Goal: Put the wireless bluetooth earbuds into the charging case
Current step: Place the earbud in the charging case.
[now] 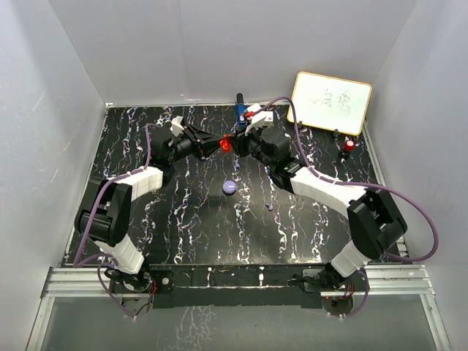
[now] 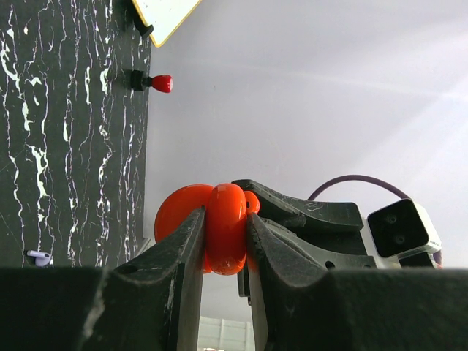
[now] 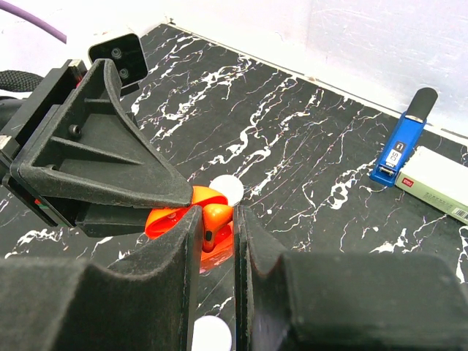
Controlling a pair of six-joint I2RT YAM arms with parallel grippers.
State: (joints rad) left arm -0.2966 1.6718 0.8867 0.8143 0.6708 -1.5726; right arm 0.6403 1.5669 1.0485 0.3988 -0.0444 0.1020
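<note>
**Holding the red case in the left gripper and an earbud in the right**

The left gripper [image 2: 225, 218] is closed narrowly on the red case [image 1: 225, 145] and pinches its rounded shell from two sides, probably to keep it steady above the table [image 1: 183, 227]. The right gripper [image 3: 217, 221] faces it, with fingers closed on an orange-red earbud at the open case, just beside the left fingers. The case looks glossy and smooth, so it may slip. One purple earbud [image 2: 38, 257] lies on the table, well apart from all fingers.
</note>
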